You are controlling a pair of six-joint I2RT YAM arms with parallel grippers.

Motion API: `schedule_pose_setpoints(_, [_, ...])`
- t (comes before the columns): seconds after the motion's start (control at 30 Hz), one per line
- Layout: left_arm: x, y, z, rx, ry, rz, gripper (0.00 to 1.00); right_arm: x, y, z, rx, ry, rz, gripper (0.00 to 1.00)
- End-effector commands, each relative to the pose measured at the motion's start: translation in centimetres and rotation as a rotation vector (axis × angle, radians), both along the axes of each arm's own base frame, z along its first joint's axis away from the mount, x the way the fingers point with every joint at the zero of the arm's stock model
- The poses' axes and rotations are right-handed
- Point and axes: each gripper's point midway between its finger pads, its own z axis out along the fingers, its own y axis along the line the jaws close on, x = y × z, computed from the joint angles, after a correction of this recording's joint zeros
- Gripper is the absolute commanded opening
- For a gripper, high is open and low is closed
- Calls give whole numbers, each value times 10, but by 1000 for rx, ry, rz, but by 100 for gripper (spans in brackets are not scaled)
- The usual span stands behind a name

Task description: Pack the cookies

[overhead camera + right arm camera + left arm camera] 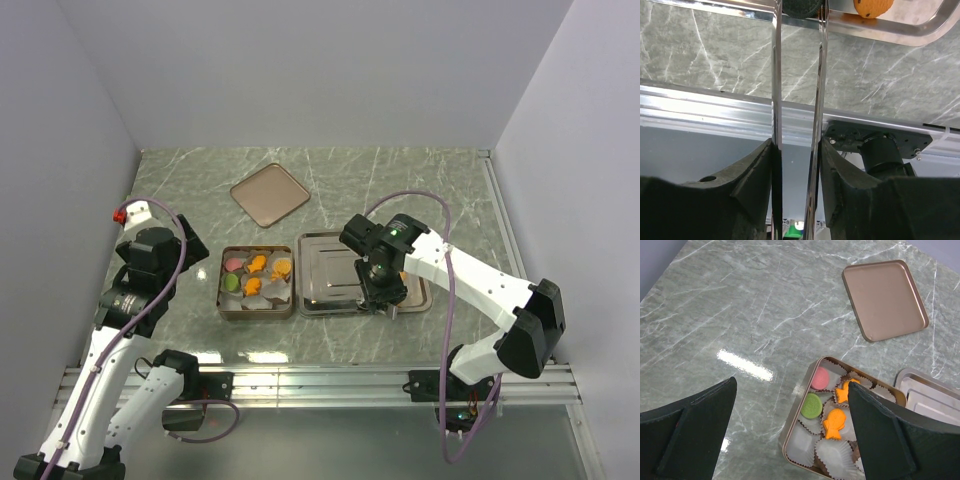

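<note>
The right end effector [384, 296], clenched on tweezers [775, 100], sets their tips astride the dark cookie [800, 6] on the steel tray [325, 265]; next I'd expect a lift into the tin [222, 292], while the left end effector [790, 427] hangs released.

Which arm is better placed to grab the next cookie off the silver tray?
Right. The right gripper holds tweezers whose tips straddle a dark cookie on the silver tray; the left gripper hovers open and empty beside the tin.

Cookies [256, 263] lie in the tin [220, 285], left of the tray [325, 265].
</note>
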Motion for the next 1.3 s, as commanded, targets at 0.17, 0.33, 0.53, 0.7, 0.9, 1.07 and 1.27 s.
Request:
schedule_pose_setpoints(0.17, [5, -3, 7, -14, -34, -4, 99, 20, -1, 31, -29, -84, -2, 38])
schedule_pose_setpoints(0.33, [7, -5, 4, -10, -15, -14, 100, 51, 40, 76, 101, -174, 24, 36])
schedule_pose_setpoints(0.53, [9, -6, 1, -8, -2, -18, 99, 61, 109, 119, 291, -212, 137, 35])
schedule_pose_setpoints(0.7, [9, -5, 1, -8, -2, -16, 100, 48, 166, 131, 393, -177, 226, 35])
schedule_pose_setpoints(0.9, [9, -3, 2, -8, -4, -7, 99, 18, 217, 129, 499, -102, 316, 35])
schedule_pose_setpoints(1.07, [8, -3, 3, -8, -10, -6, 100, 4, 244, 112, 522, -47, 356, 36])
schedule_pose_setpoints(1.27, [8, -2, 4, -10, -15, -4, 100, -4, 262, 85, 503, -5, 398, 36])
